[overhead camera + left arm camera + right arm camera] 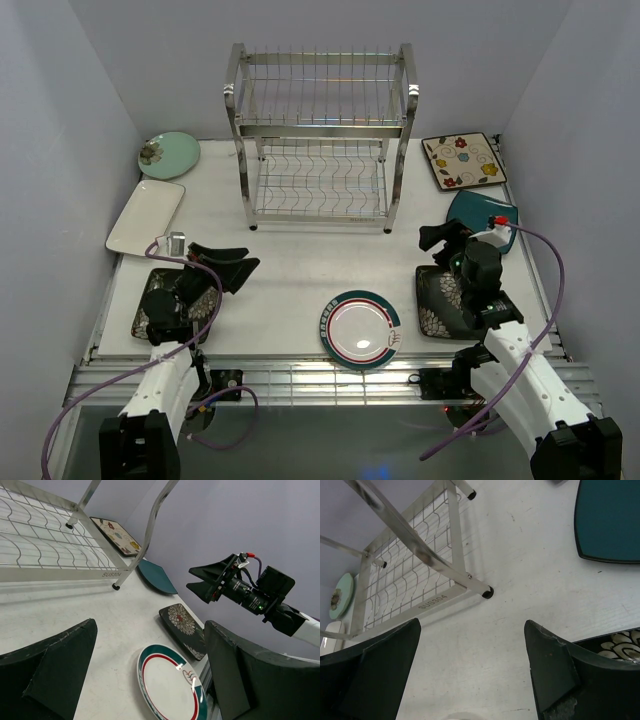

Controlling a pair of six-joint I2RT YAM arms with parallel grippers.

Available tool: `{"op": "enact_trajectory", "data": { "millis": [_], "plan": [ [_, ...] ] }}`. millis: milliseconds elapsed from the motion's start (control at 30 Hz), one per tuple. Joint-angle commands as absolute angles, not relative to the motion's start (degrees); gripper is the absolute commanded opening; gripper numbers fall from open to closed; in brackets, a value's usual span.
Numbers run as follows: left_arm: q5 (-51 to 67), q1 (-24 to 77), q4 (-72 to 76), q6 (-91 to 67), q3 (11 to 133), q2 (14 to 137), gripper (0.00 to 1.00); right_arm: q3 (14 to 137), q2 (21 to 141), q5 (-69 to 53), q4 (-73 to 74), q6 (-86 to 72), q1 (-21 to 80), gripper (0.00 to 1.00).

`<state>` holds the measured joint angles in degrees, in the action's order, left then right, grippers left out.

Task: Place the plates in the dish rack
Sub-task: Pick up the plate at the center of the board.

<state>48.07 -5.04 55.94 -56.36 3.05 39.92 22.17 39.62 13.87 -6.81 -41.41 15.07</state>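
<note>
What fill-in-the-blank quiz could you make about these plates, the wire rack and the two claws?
1. Both shelves of the dish rack are ____.
2. The pale green round plate lies at the far ____ corner of the table.
3. The left gripper and right gripper are both ____, holding nothing.
Missing words: empty; left; open.

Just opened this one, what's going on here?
The job is loading plates into the dish rack, which holds none yet. All seven lie flat on the table around it. The left gripper and right gripper are both open and empty.
</note>
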Motion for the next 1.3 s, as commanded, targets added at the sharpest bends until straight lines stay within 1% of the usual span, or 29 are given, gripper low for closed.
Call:
{"op": "enact_trajectory", "data": {
  "millis": [0,233,500,600,700,833,933,1100,1267],
  "plan": [
    [46.5,-4.9,54.1,-55.5,2.4,39.2,0.98,23.4,38.5,19.7,-4.1,-41.7,14.9,0.9],
    [47.6,-4.9,51.5,-55.0,4.4,42.3,0.98,23.2,37.4,20.0,-3.3,-40.5,14.8,0.9],
    [47.9,-4.9,51.2,-54.6,4.1,39.5,0.98,24.1,39.7,16.9,-1.9,-41.5,10.3,0.9],
    [47.8,-4.9,50.5,-54.1,4.0,39.0,0.98,24.5,40.2,17.0,-0.4,-41.7,7.5,0.9],
    [47.8,-4.9,50.1,-54.2,4.6,40.4,0.98,24.3,41.4,12.1,-0.1,-42.3,2.4,0.9],
    [48.1,-4.9,49.8,-54.8,5.3,42.8,0.98,23.2,42.5,8.0,1.8,-43.8,-6.9,0.9],
    [47.9,-4.9,49.8,-54.8,5.0,42.7,0.98,22.0,40.5,9.7,3.1,-45.1,-10.3,0.91],
    [47.5,-4.9,49.7,-54.5,4.5,40.1,0.98,19.5,38.0,11.7,2.9,-46.4,-12.9,0.93],
    [46.6,-4.9,49.0,-54.1,4.0,37.4,0.98,20.6,45.4,4.4,2.7,-46.1,-18.6,0.93]
  ]
}}
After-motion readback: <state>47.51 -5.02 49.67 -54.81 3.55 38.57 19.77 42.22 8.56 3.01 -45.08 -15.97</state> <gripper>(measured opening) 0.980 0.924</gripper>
